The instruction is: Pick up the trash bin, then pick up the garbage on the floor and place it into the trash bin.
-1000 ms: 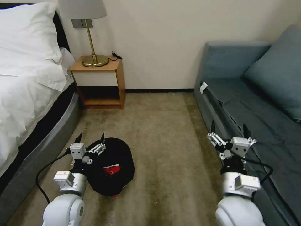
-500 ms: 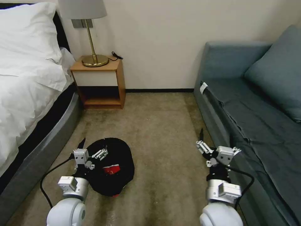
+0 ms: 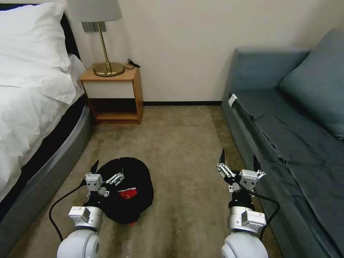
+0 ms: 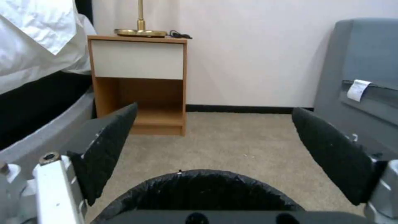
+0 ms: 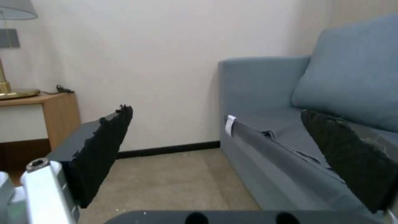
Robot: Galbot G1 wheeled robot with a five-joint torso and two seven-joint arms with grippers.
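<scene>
White rounded arms, silver wrists, looping black cables, and what look like rough-textured black finger pads.

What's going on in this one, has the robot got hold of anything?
Not yet. The left gripper hangs open at the round black trash bin with its black plastic liner on the beige carpet, clamping nothing. The right gripper is open and empty beside the blue-grey sofa. A red-and-white packet shows at the bin.
</scene>
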